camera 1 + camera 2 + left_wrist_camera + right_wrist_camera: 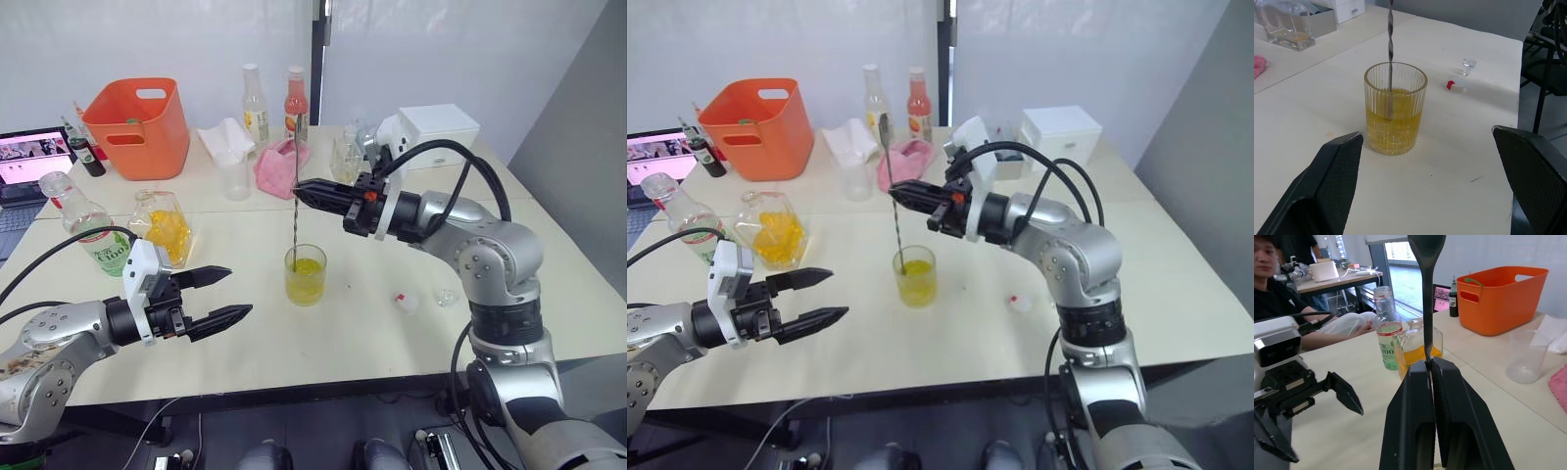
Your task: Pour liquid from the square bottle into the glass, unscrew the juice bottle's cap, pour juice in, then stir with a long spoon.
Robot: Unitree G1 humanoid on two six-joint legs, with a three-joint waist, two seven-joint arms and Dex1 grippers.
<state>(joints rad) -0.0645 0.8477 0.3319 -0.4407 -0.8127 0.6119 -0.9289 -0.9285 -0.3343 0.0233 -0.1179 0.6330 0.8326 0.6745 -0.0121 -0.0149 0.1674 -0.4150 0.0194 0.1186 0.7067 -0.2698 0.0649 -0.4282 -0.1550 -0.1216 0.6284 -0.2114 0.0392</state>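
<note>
Silver and twisted along its shaft, the long spoon (293,211) stands nearly upright, its long axis vertical, its lower end dipped in the yellow liquid of the glass (306,275) and its upper end rising above the right gripper (300,190), whose black fingers we see pressed together on the shaft partway up. We note that the glass is a clear ribbed tumbler, roughly half full, standing on the pale tabletop (372,333) near its middle. Our left gripper (226,294) hovers just beside the glass with its fingers spread and holding nothing. Behind it stand the square bottle (164,227) with orange-yellow liquid and, beside that, the uncapped juice bottle (88,227); its green label carries white lettering we cannot read for sure. We see the juice bottle's cap (404,301), white with red, lying on the tabletop beyond the glass.
</note>
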